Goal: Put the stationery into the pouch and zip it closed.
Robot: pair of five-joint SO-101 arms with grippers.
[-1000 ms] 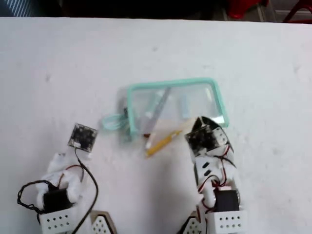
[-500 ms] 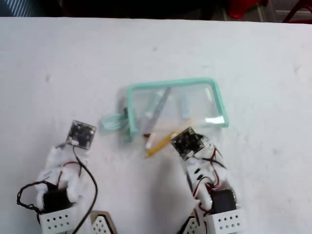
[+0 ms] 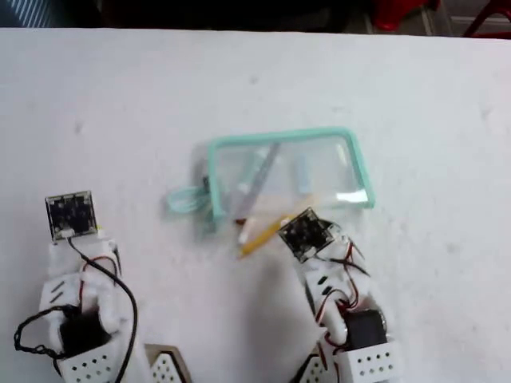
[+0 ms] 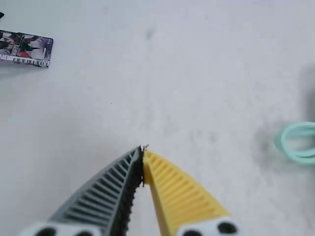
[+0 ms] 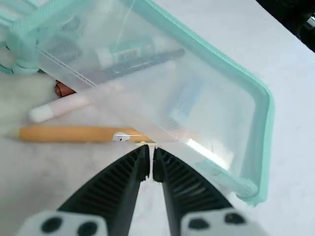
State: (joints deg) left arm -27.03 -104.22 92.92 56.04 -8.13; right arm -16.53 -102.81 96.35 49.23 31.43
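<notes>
The clear pouch [image 3: 281, 170] with mint trim lies flat mid-table, its loop [image 3: 184, 200] pointing left. Inside it are a grey pen [image 5: 140, 61] and a small pale block [image 5: 184, 101]. A yellow pencil [image 3: 262, 236] and a whitish pen [image 5: 64, 105] stick out of its near edge onto the table. My right gripper [image 5: 147, 149] is shut, its tips right at the pencil's [image 5: 74, 133] inner end by the pouch's [image 5: 216, 105] lower edge. My left gripper [image 4: 142, 149] is shut over bare table, well left of the pouch loop [image 4: 298, 142].
A small printed card [image 4: 24, 48] lies on the table ahead and to the left of my left gripper. A reddish-brown end [image 5: 60, 90] pokes out beside the whitish pen. The left arm [image 3: 76, 319] and right arm [image 3: 351, 319] stand at the near edge. The white table [image 3: 415, 96] stretches all around.
My left arm swung left, away from the pouch. My right arm shifted left along the pouch's near edge toward the pencil, then stayed put.
</notes>
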